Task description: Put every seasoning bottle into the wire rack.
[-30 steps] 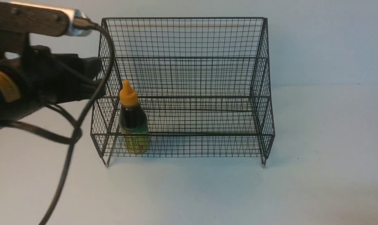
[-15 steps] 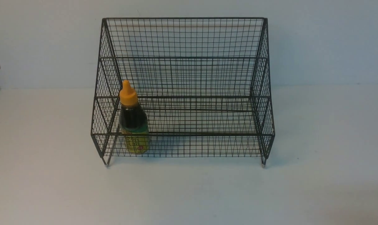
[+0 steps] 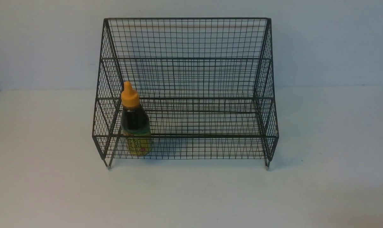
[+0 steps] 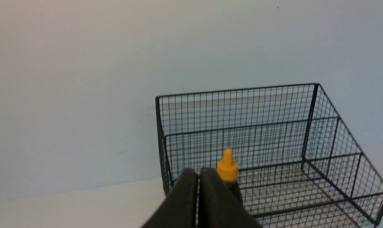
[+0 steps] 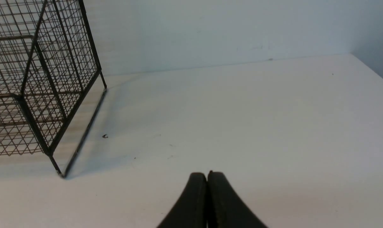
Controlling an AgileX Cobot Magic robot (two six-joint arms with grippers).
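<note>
"How will the bottle (image 3: 135, 122) handle?"

"Fairly weighty if it's as full of dark liquid as it looks, and smooth enough to slip. The walls are probably firm plastic with a little give, so a moderate squeeze should do."

"Where would you take hold?"

"Round the dark upper body, under the orange cap (image 3: 130, 98). The pointed nozzle looks like a poor grip, and the label sits behind the front mesh."

"And where is it now?"

"Inside the rack (image 3: 185, 136), at the left end, leaning slightly."

"What about the grippers?"

"The left gripper (image 4: 197, 172) has its fingertips together with nothing between them. It only overlaps the bottle in its wrist view; the front view doesn't show it at all. The right gripper (image 5: 206, 175) is pressed together too, holding nothing, over the desk (image 5: 242, 126)."
</note>
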